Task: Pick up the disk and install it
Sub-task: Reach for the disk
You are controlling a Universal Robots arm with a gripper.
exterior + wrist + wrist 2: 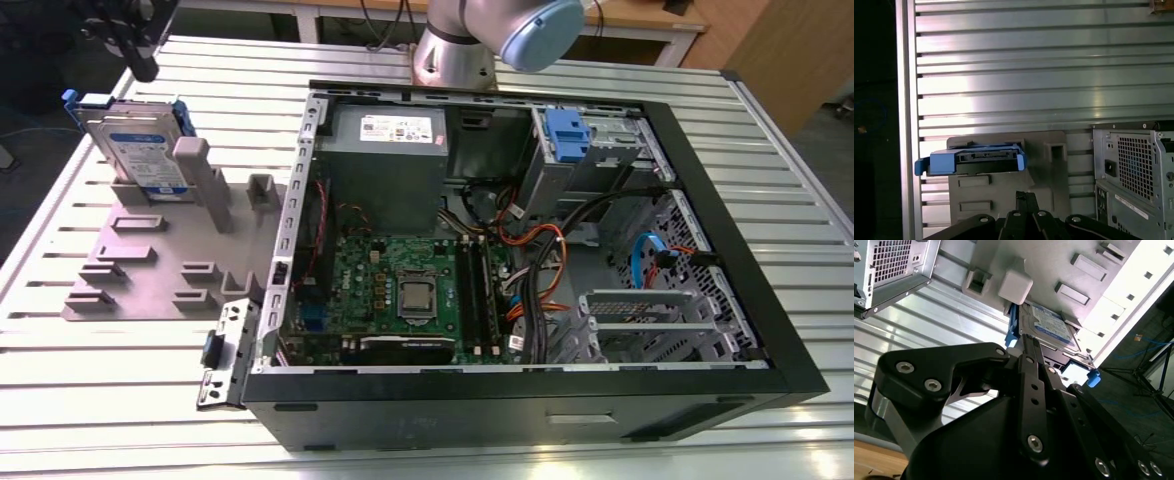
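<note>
The gripper (140, 68) hangs over the far corner of the table (107, 400) at the exterior view's left. In the first wrist view its fingers (1021, 202) lie pressed together, with nothing between them. Just below it, and apart from it, the disk (134, 140) stands on edge in a grey fixture (134, 265) near that same corner. Its white-and-blue label faces the table's near edge, and its blue carrier frames it. The second wrist view shows the disk (1051, 327) beyond the fingertips, leaning beside a pale post of the fixture. Towards the exterior view's right, the computer case (441, 415) lies open on its side across the middle of the table. Inside it, a grey power supply (387, 160) with a white sticker sits by the case's far wall, and the green motherboard (400, 290) lies nearer the near wall. The arm's base (454, 55) stands at the table's far edge behind the case. Orange cables (534, 240) run past the board. A small blue latch (567, 135) sits in the drive bay at the case's far corner on the exterior view's right.
</note>
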